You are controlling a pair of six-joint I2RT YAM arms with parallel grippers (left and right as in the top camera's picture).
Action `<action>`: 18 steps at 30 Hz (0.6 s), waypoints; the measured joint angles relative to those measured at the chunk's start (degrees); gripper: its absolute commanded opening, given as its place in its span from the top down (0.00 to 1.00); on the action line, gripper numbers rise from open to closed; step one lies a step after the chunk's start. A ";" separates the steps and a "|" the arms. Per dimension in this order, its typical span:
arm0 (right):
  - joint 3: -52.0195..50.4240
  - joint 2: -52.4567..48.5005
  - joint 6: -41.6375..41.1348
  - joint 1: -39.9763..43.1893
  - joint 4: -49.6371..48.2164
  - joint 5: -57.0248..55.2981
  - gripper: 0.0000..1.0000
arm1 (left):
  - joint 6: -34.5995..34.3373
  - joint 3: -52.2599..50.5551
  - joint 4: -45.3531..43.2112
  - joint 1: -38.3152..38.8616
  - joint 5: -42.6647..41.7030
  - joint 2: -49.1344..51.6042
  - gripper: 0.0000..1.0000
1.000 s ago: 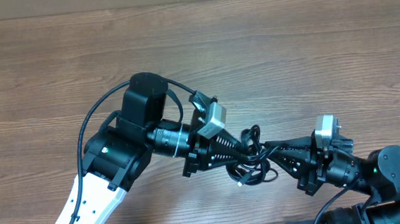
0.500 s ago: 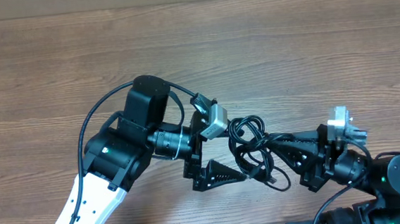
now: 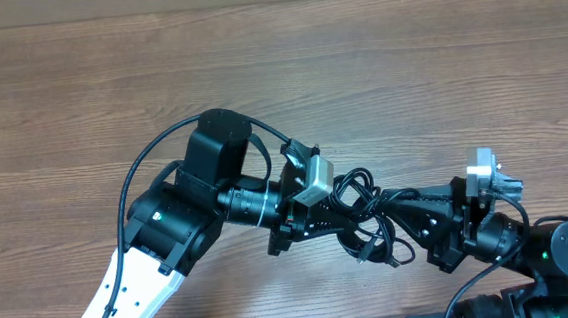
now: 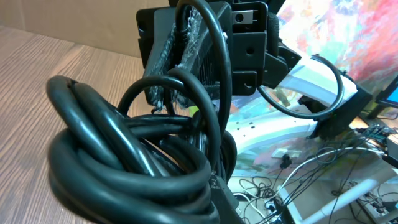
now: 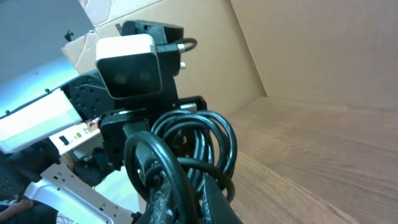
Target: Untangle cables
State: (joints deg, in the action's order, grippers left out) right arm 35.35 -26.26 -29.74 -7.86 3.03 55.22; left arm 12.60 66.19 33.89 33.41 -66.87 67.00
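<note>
Where the two arms reach in from the near edge of the table [image 3: 408,70], they meet tip to tip. Up close in the left wrist view, the cables [image 4: 118,168] fill the lower left of the picture as a fat bunch of black loops. The left gripper [image 3: 307,230] is pushed into that bunch, and its fingers are together. The bunch sits between both grippers, and one loose loop trails toward the near edge. The right gripper [image 3: 400,209] has its fingers pinched tight on a cord of the bunch. Farther back, brown wood stretches to the far edge.
</note>
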 measured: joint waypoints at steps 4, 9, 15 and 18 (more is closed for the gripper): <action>0.26 0.00 4.55 0.02 6.05 -0.79 0.96 | -0.42 0.00 0.39 0.00 2.49 0.02 0.96; 0.66 0.00 14.05 0.33 13.44 -2.80 0.96 | -1.49 -0.04 -1.31 0.00 3.80 0.42 0.96; 0.66 0.00 17.99 0.33 15.89 -2.69 0.92 | -2.27 -0.04 -6.14 0.00 3.74 0.42 0.96; 0.66 0.00 18.84 0.31 16.65 -2.64 0.90 | -3.34 -0.04 -7.56 0.00 3.74 0.42 0.96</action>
State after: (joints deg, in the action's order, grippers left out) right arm 36.01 -26.26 -10.90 -7.55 19.68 52.58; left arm 9.26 66.15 26.33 33.41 -63.13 67.42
